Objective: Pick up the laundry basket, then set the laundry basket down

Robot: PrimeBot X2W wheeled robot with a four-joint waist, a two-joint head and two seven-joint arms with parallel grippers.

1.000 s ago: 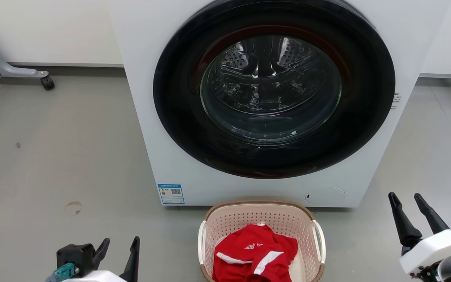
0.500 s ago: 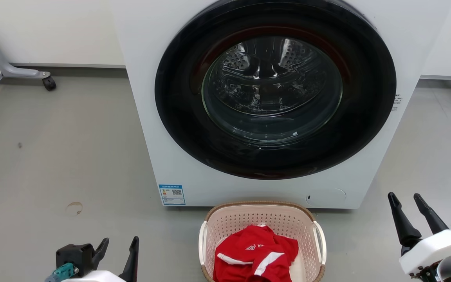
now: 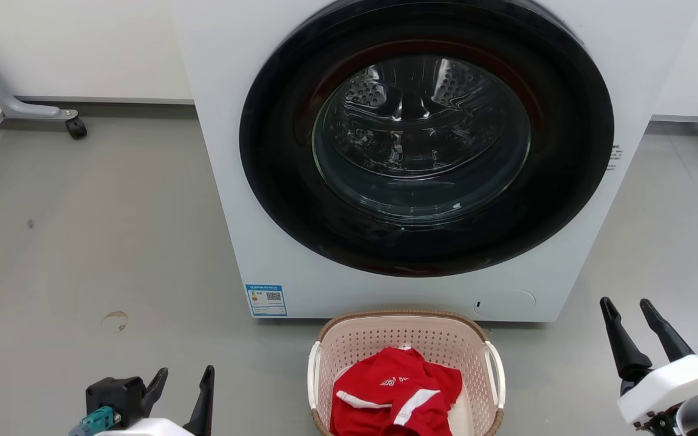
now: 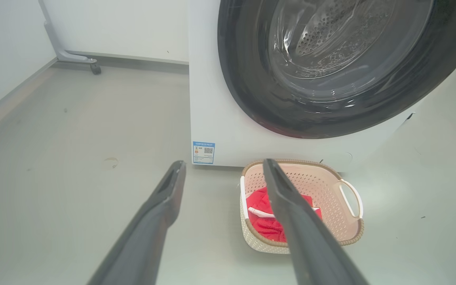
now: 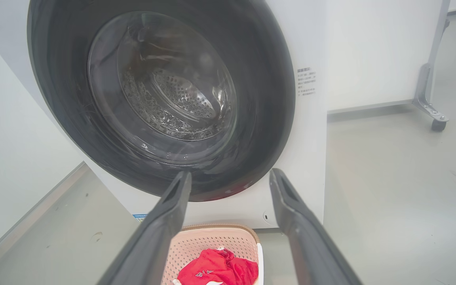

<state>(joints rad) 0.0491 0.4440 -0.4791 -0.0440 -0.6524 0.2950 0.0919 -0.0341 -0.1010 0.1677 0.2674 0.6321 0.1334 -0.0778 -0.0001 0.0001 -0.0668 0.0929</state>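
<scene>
Nothing has shifted since half a second ago. The pale pink perforated plastic laundry basket (image 3: pixel 406 339) with its brown woven-look rim stands on the grey floor (image 3: pixel 113 242), just before the base of the white front-loading washing machine (image 3: pixel 234 181), and holds a crumpled red garment (image 3: pixel 394 396). Bare floor flanks both white handles. The left gripper (image 3: pixel 186 370) and right gripper (image 3: pixel 625 303) hang spread wide and empty, well apart from the basket.

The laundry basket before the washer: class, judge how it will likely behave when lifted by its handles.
Probably stiff: the laundry basket is moulded perforated plastic. Likely light: it holds little beyond a red garment. It may tilt if lifted by one white handle.
</scene>
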